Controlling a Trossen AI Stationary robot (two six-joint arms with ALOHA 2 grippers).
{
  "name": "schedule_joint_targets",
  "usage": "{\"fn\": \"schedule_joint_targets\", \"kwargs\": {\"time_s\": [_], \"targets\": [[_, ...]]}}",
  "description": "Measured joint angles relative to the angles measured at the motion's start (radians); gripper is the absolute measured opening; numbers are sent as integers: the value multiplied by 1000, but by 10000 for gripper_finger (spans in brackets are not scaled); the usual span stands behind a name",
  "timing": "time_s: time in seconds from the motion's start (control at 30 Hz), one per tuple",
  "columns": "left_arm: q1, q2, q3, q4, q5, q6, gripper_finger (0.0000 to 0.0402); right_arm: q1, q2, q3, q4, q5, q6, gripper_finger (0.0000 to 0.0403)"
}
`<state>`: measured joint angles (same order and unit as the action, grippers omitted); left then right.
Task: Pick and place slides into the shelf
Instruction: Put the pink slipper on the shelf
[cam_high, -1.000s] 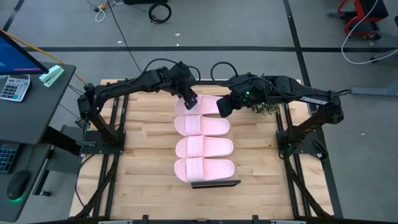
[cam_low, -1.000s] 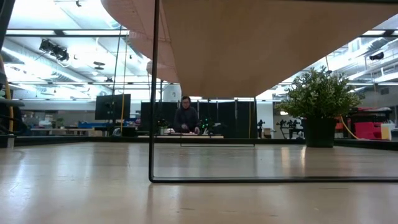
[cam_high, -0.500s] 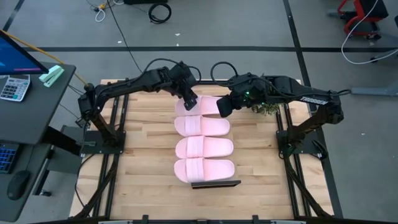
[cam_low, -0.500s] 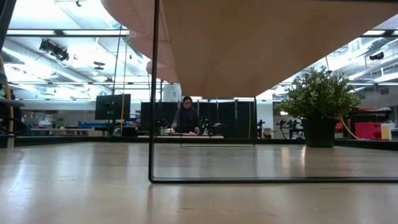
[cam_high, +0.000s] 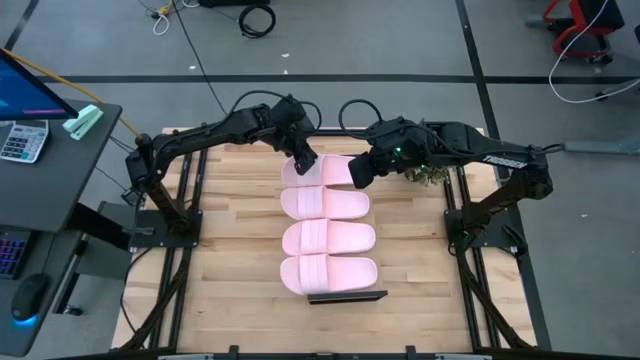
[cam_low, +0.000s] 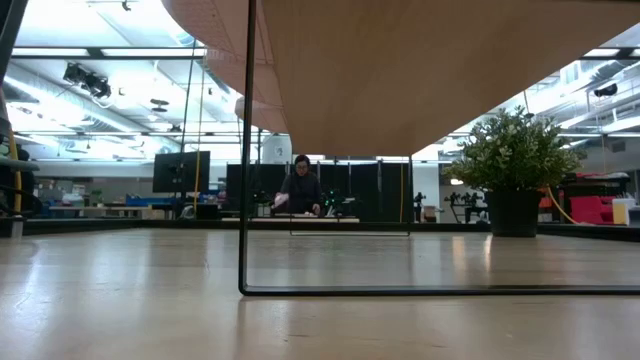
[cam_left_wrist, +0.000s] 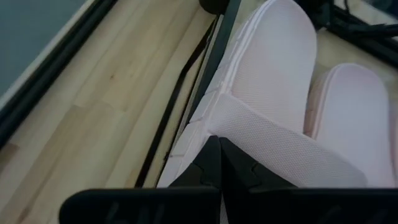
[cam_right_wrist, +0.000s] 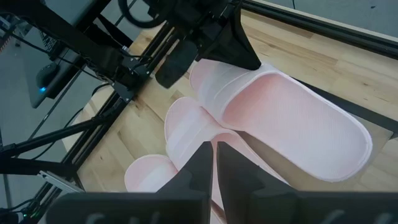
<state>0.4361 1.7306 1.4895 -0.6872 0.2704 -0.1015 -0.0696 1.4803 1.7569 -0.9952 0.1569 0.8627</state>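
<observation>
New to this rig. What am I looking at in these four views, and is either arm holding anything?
Two dark robot arms work at a wooden table. The high view looks straight down. The low view sits at tabletop height, under the shelf, looking into the room, where a potted plant stands and a person sits far back. The other two views come from a camera on each wrist.

Four pink slides lie in a row on the long narrow shelf. The left hand is shut at the strap end of the farthest slide; its fingers touch the strap, but a grip isn't clear. The right hand hovers over that slide's other end, nearly closed, holding nothing visible.
</observation>
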Motion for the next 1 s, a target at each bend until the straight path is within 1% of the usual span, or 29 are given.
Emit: {"fn": "schedule_joint_targets", "kwargs": {"time_s": [0.07, 0.2, 0.33, 0.47, 0.6, 0.7, 0.83, 0.9, 1.0], "targets": [[6, 0, 0, -8, 38, 6, 0, 0, 0, 0, 0, 0, 1, 29], [6, 0, 0, -42, 51, 39, 0, 0, 0, 0, 0, 0, 1, 29], [11, -7, -1, -37, 68, 26, 0, 0, 0, 0, 0, 0, 1, 29], [23, -5, 11, -58, 172, 13, 0, 0, 0, 0, -1, 0, 1, 29], [19, -3, 16, -72, 198, 10, 0, 0, 0, 0, -3, 0, 0, 29], [19, -4, 16, -61, 186, 3, 1, 0, 0, 0, -4, 0, 0, 29], [19, -21, 15, -20, 160, -1, 18, 0, 0, 0, -4, 0, 0, 29], [19, -37, 14, 7, 106, -17, 25, 0, 0, 0, -6, 0, 0, 29], [31, -67, 14, 11, -14, -16, 35, 0, 0, 0, -7, 1, 0, 29]]}}
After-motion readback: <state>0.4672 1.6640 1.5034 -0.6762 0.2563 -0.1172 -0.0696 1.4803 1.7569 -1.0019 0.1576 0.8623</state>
